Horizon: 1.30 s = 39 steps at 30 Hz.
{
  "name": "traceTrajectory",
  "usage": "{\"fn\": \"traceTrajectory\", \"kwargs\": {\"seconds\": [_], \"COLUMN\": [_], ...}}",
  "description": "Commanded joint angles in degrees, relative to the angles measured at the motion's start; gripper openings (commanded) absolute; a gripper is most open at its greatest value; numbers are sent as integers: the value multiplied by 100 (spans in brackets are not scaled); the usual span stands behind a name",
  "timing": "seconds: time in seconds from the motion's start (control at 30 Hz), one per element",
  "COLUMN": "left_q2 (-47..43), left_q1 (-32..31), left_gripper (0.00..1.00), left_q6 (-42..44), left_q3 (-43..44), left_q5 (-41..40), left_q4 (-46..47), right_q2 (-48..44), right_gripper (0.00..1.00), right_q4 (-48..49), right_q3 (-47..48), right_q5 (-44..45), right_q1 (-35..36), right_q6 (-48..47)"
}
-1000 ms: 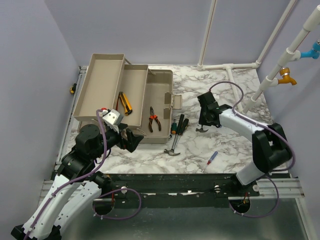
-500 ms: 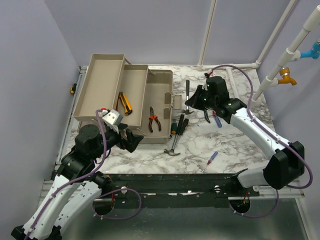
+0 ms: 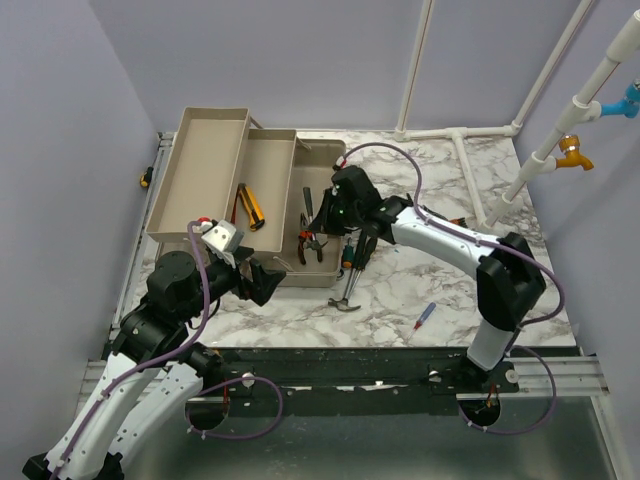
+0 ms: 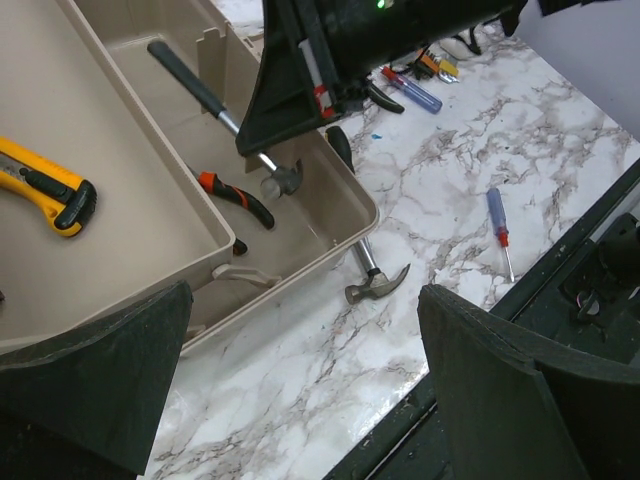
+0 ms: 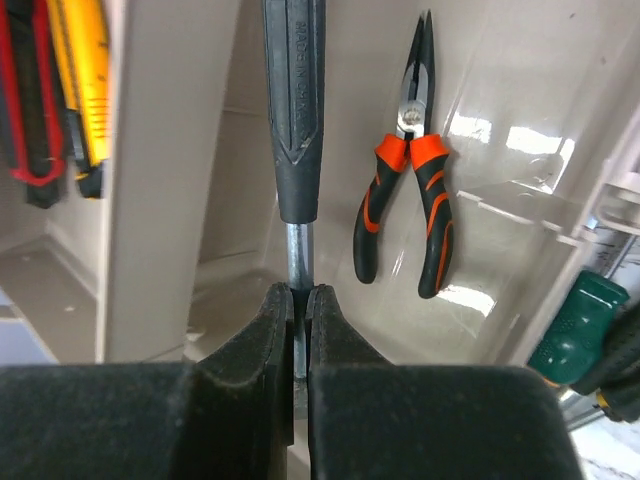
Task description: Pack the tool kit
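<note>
Two hammers (image 3: 347, 297), four screwdrivers (image 3: 425, 316), one pliers (image 3: 309, 244), one utility knife (image 3: 250, 205), one toolbox (image 3: 205, 170).

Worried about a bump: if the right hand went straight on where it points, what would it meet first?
Probably the toolbox floor beside the orange pliers, though the hammer in the right hand may touch first; depth is unclear.

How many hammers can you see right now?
2. The gripped hammer is in the right pincer over the toolbox; the loose hammer lies on the table by the toolbox's front corner. More could be hidden.
</note>
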Motion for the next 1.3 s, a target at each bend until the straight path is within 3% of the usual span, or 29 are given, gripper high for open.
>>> {"fn": "traceTrajectory", "kwargs": {"seconds": [0.0, 0.03, 0.1, 0.17, 0.3, 0.67, 0.77, 0.9, 1.07, 1.27], "left_q2": [-76, -86, -107, -109, -129, -108, -132, -168, -194, -222], "left_q1": [27, 32, 28, 30, 29, 35, 38, 35, 36, 40], "left_gripper": [99, 98, 98, 98, 98, 98, 99, 98, 98, 99], "left_q6": [29, 29, 29, 29, 29, 29, 21, 12, 3, 2], "left_q3": [33, 37, 39, 37, 37, 46, 46, 35, 37, 37], "left_q5": [89, 77, 81, 78, 92, 80, 101, 111, 131, 108], "left_q4": [60, 66, 65, 60, 65, 38, 31, 34, 34, 17], "right_q2": [362, 427, 493, 431, 14, -2303, -2766, -2843, -2937, -3446], "right_gripper": [10, 15, 36, 50, 62, 58, 58, 60, 60, 61], "right_q4": [318, 328, 322, 275, 184, -546, -1416, -3292, -4839, -5160], "right_q3": [257, 278, 321, 301, 88, -1656, -1952, -2027, -2373, -3148], "right_q5": [223, 223, 230, 313, 690, 2175, 2978, 3814, 3709, 3373], "right_q1": [138, 154, 173, 191, 197, 191, 191, 191, 189, 191], "right_q6": [319, 335, 333, 310, 222, 360, 808, 2186, 3766, 4307]}}
